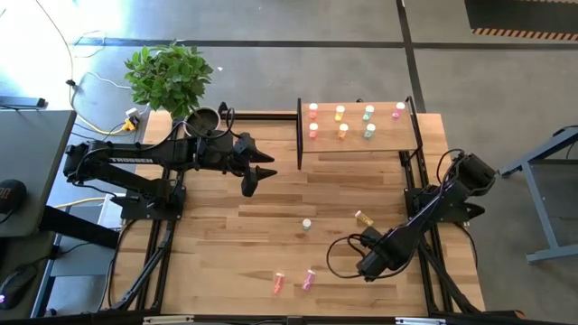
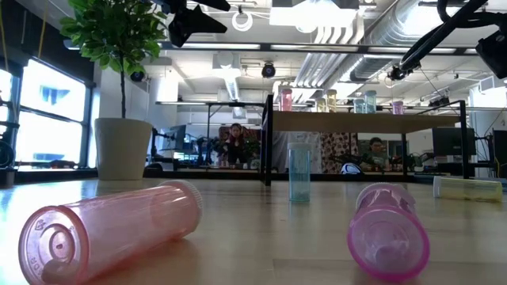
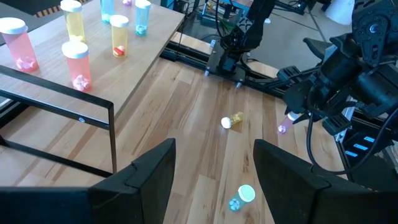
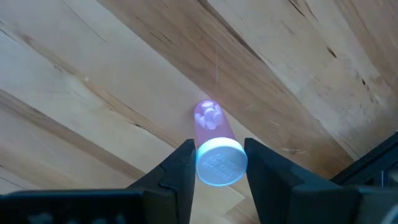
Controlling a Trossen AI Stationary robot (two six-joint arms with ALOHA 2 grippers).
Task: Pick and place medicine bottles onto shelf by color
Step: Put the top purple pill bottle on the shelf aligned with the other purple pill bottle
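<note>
Tabletop (image 4: pixel 93 74) below, magenta bottle (image 4: pixel 214 146) points cap-first between right end effector (image 4: pixel 217 171) fingers.

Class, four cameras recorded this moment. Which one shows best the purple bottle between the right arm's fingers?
The right wrist view: the purple bottle fills the middle, white cap toward the camera, between the right tool's fingers. The left wrist view shows it as a small speck under that arm. In the high view the arm hides it; in the low view I cannot pick it out.

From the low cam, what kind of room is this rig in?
Most likely an open-plan office or lab floor. Exposed ceiling ducts run overhead, desks with monitors fill the space behind the table, and people sit working there. A potted plant stands at the table's corner.
</note>
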